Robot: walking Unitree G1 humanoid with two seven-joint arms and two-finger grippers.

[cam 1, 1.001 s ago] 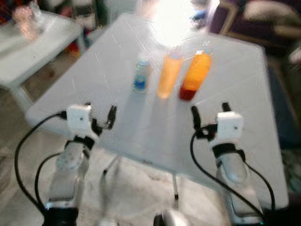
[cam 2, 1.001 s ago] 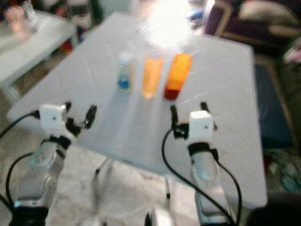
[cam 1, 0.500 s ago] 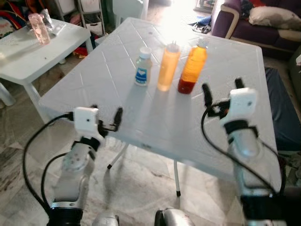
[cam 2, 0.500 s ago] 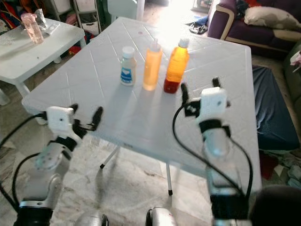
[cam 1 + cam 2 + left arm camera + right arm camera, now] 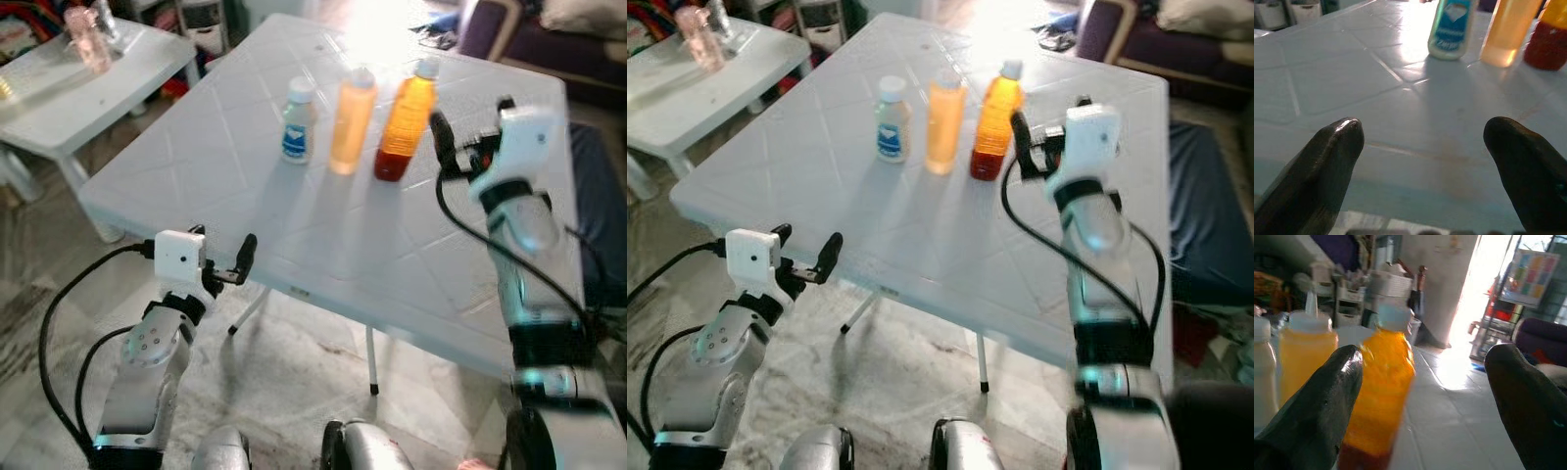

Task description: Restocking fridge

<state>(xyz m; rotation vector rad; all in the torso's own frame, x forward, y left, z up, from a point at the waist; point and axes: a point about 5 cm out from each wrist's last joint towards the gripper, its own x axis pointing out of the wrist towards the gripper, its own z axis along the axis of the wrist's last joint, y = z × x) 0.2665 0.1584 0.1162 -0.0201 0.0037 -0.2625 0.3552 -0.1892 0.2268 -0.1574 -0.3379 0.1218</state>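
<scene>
Three bottles stand in a row on the white table (image 5: 245, 186): a small white bottle with a blue label (image 5: 298, 121), a pale orange squeeze bottle (image 5: 351, 121) and an orange juice bottle with a red bottom (image 5: 403, 119). My right gripper (image 5: 472, 119) is raised over the table, open, just right of the juice bottle and apart from it. In the right wrist view the juice bottle (image 5: 1378, 391) stands close, off-centre toward one finger (image 5: 1317, 411). My left gripper (image 5: 221, 245) is open at the table's near left edge, with nothing between its fingers (image 5: 1327, 166).
A second white table (image 5: 59, 88) with a pink container (image 5: 86, 39) stands at the back left. A dark sofa (image 5: 588, 49) lies behind and right of the table. Below the near edge are the table's legs (image 5: 370, 357) and marble floor.
My right arm has lifted and reached forward, from the table's near right part up to beside the juice bottle. The left gripper stays at the near edge. The camera has shifted.
</scene>
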